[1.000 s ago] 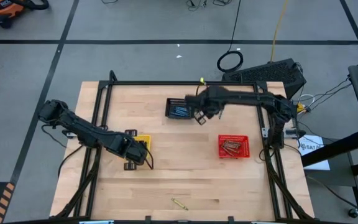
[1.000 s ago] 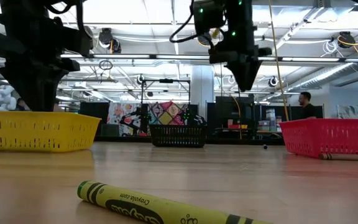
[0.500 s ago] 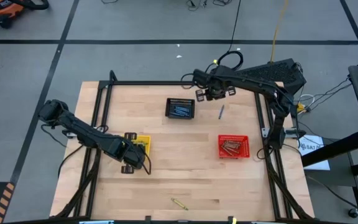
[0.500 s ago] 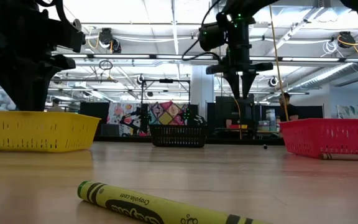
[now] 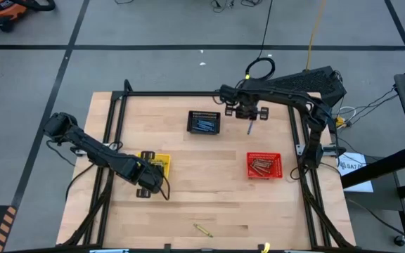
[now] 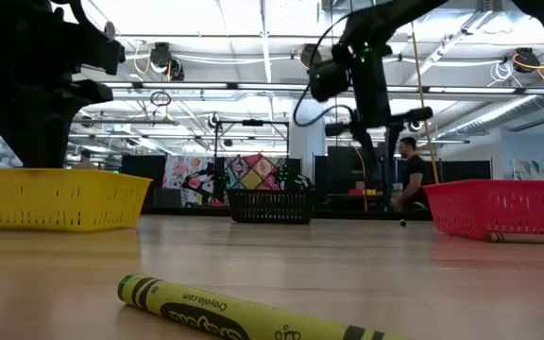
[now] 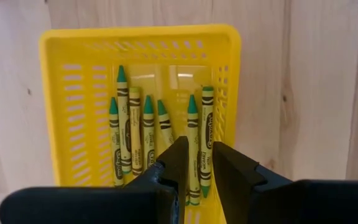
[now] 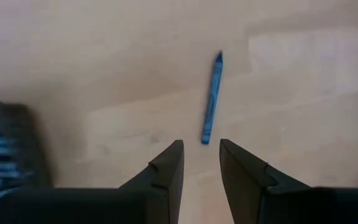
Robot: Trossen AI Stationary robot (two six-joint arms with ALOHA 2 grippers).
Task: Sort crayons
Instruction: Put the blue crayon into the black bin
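Table (image 5: 188, 204) (baskets (image 5: 264, 166), loose crayons (image 5: 203, 230))

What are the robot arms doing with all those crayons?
They are sorting crayons by colour into baskets. The right gripper hangs open and empty over a loose blue crayon on the table, beside the black basket. The left gripper, open too, hovers over the yellow basket. One yellow-green crayon lies alone near the front edge.

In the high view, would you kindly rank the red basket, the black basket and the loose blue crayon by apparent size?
1. red basket, largest
2. black basket, only slightly smaller, so nearly alike
3. blue crayon, clearly smallest
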